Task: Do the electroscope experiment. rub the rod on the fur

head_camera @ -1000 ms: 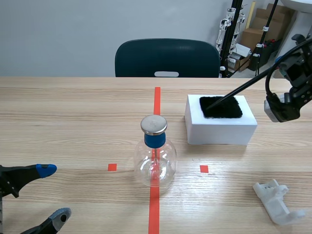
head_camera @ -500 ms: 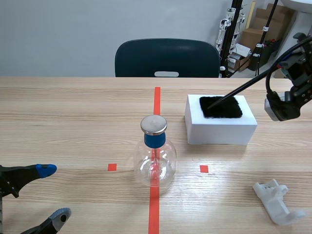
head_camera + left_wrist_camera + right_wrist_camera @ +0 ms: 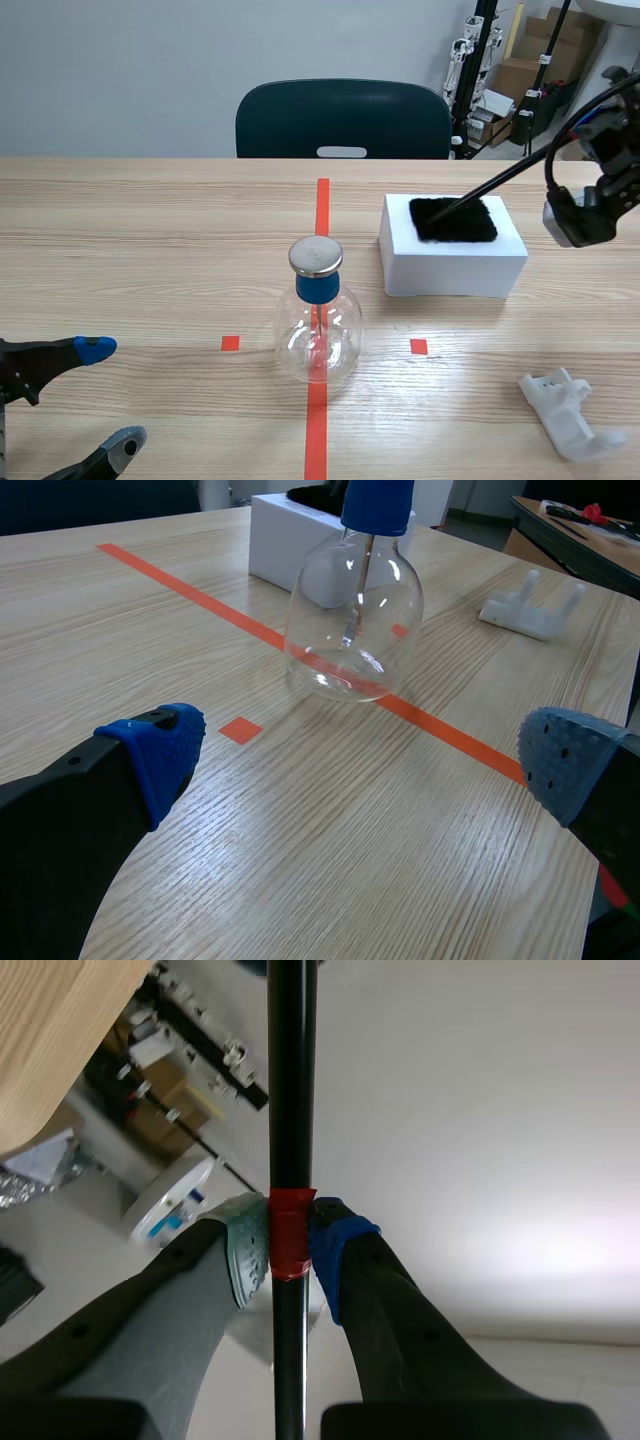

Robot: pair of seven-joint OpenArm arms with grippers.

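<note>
A long black rod (image 3: 500,182) slants down from my right gripper (image 3: 590,130) at the right edge, and its tip rests on the black fur (image 3: 453,218) on top of a white block (image 3: 452,257). In the right wrist view the rod (image 3: 288,1080) has a red tape band pinched between the two pads (image 3: 248,1252), so the right gripper (image 3: 290,1245) is shut on it. The electroscope flask (image 3: 317,320), clear glass with a blue neck and metal cap, stands on the red centre line. My left gripper (image 3: 95,395) stands open near the front left, with the flask (image 3: 352,610) ahead of it.
A white plastic holder (image 3: 570,412) lies at the front right of the table. A dark chair (image 3: 342,120) stands behind the far table edge. Boxes and stands fill the back right corner.
The right arm and rod shifted very slightly; the rod tip stays on the fur. The left arm has not moved.
</note>
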